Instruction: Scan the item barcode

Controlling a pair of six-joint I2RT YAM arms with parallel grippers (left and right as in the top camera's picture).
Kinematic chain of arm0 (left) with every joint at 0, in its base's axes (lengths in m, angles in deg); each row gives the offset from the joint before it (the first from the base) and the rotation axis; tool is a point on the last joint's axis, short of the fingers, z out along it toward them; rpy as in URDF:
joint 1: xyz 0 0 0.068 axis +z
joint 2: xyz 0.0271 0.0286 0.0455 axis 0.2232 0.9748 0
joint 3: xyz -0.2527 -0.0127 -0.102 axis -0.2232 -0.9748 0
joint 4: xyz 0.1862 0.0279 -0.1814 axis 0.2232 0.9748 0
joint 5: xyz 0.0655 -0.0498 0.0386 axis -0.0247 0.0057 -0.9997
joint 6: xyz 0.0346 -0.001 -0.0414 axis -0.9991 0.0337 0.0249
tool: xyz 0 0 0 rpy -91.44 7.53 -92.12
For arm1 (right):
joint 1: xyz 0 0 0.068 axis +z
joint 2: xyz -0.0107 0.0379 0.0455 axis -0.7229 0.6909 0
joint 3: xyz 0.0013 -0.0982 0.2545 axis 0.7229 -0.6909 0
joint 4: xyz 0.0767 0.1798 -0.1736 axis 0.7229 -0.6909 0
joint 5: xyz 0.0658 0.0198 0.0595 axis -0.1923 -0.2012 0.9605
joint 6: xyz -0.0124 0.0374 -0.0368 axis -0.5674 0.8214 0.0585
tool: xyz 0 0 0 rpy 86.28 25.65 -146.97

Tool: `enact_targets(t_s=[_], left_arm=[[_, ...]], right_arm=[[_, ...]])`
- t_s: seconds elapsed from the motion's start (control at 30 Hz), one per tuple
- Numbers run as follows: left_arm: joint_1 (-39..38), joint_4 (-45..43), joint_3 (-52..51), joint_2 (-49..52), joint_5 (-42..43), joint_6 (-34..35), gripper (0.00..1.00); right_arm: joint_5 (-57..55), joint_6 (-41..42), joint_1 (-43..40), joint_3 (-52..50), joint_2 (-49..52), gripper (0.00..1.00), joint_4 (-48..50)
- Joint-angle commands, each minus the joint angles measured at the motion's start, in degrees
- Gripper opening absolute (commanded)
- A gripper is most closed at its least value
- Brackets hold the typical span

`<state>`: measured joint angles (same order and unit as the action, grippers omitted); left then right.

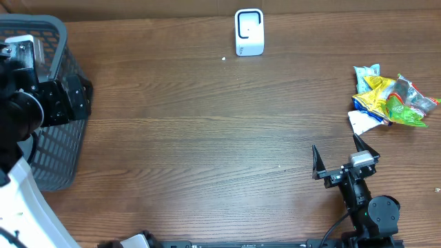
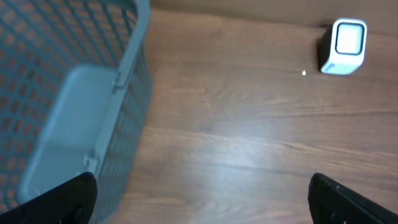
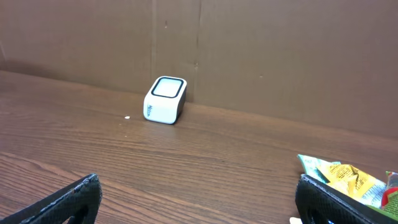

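Snack packets [image 1: 389, 100]: print too small to read | scanner [image 1: 249, 32]: white | left end effector [image 2: 202, 199], right end effector [image 1: 335, 143]: both apart

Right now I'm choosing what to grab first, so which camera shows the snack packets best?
The overhead view: the whole pile of snack packets shows, uncovered. The right wrist view catches only a few, cut off at its lower right corner. The left wrist view shows none.

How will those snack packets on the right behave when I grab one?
The packets look like crinkled plastic film, so they are probably floppy and light and will deform when squeezed. Their shiny surface may be slippery. They overlap in a heap, so lifting one will likely drag or shift its neighbours.
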<state>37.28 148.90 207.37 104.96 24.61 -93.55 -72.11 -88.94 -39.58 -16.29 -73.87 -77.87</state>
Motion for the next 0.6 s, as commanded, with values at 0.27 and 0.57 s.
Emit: enact_targets(t_s=[0.27,0.57], left_arm=[[-9.86,-31.21,-38.07,-27.06,2.71,3.17,1.00],[-17.29,-61.92,-75.60,-45.92,0.83,3.13,1.00]], right_arm=[[0.28,-0.02,-0.31,-0.61,-0.48,1.00,0.24],[0.28,-0.02,-0.31,-0.61,-0.48,1.00,0.24]])
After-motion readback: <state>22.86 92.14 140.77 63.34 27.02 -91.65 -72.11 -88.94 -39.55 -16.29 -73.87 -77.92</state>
